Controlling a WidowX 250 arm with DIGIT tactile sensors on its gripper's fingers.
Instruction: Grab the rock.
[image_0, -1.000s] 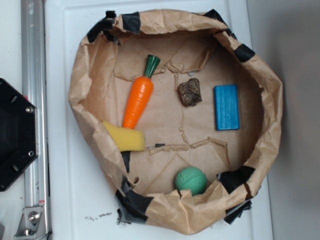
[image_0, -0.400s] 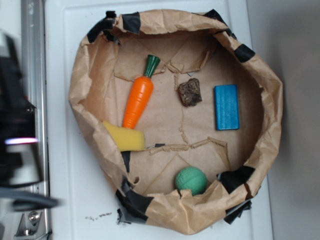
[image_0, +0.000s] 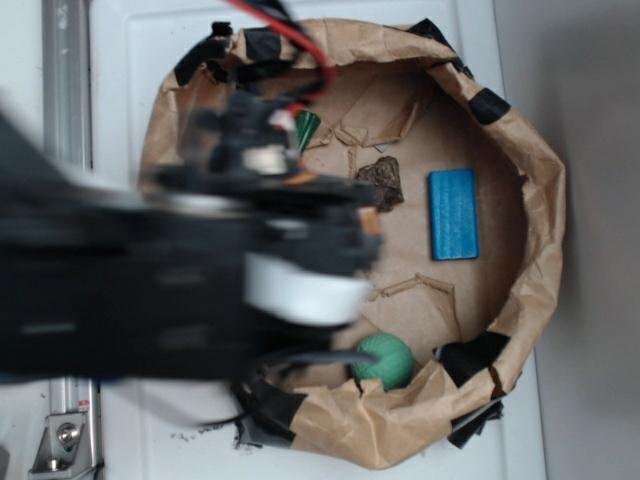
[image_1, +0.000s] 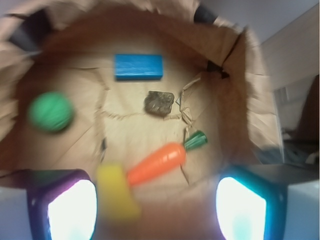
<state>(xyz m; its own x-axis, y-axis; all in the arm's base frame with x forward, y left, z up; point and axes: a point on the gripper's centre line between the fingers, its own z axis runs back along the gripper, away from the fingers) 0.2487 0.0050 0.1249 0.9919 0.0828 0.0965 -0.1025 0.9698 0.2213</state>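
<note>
The rock (image_1: 159, 102), a small dark brown jagged lump, lies on the paper floor of the bag bowl between the blue block and the carrot. In the exterior view the rock (image_0: 385, 180) shows just right of my blurred arm. My gripper (image_1: 157, 210) is open, with its two lit fingers (image_1: 72, 210) far apart and nothing between them. It hovers above the bowl's left side, short of the rock. In the exterior view the gripper (image_0: 360, 215) is a dark blur with its tip close to the rock.
A brown paper bag bowl (image_0: 540, 200) with black tape holds everything. Inside lie a blue block (image_0: 453, 214), a green ball (image_0: 383, 360), an orange carrot (image_1: 157, 163) and a yellow sponge (image_1: 116, 190). My arm hides the carrot's body and the sponge in the exterior view.
My arm has swept in from the left edge over the bowl's left half and now covers the carrot and sponge. The rock and other objects have not moved.
</note>
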